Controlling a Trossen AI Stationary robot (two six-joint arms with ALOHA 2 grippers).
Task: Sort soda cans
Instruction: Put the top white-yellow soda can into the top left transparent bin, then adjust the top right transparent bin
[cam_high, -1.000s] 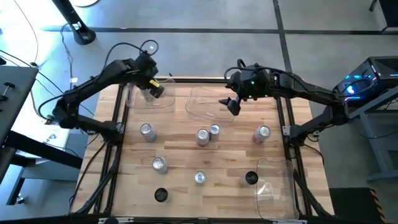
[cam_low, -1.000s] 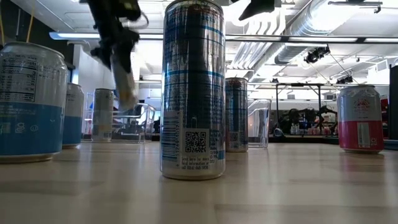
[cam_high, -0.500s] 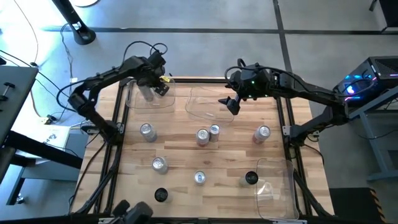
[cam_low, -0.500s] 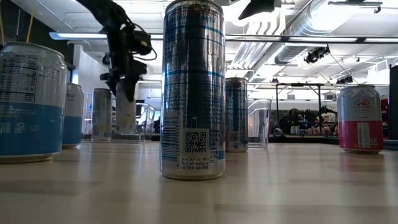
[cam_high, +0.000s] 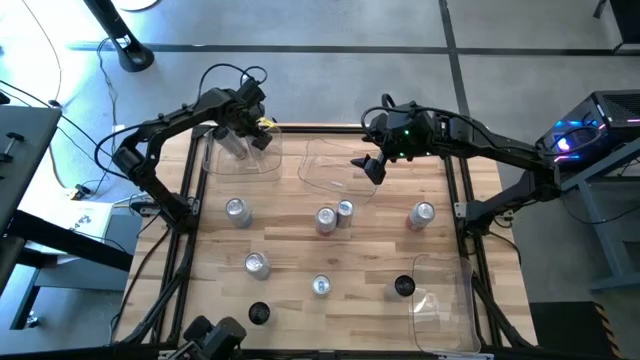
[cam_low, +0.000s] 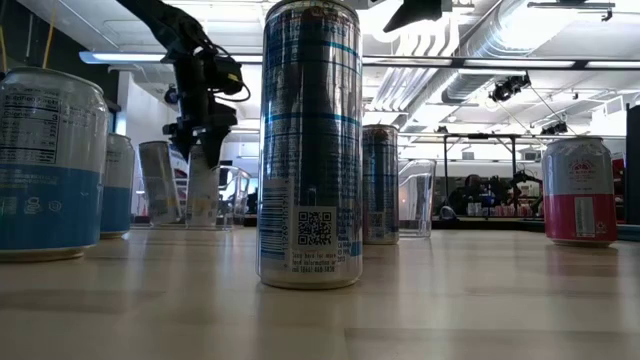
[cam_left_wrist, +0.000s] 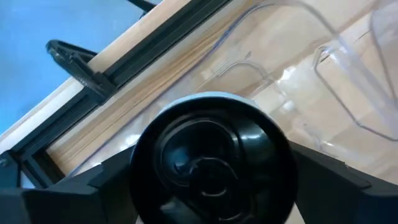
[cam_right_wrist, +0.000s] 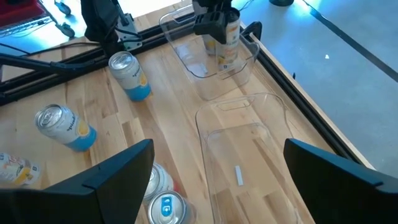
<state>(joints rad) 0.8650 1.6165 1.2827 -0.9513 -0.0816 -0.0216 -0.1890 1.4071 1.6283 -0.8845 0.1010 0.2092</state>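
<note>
The left gripper (cam_high: 243, 128) is opening around a black-topped cylindrical metal can (cam_left_wrist: 211, 158), clear plastic bin (cam_high: 268, 165) beneath it. The right gripper (cam_high: 368, 167) hangs with fingers apart.

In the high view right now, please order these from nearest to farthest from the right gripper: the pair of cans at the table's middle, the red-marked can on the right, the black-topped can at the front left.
Measured from the right gripper, hovering over the back middle:
1. The pair of cans, at the middle, just in front of it.
2. The red-marked can, by the right edge; not far behind the pair.
3. The black-topped can, front left, clearly farthest.

Grey concrete floor (cam_high: 330, 25) surrounds the wooden table (cam_high: 290, 250).
</note>
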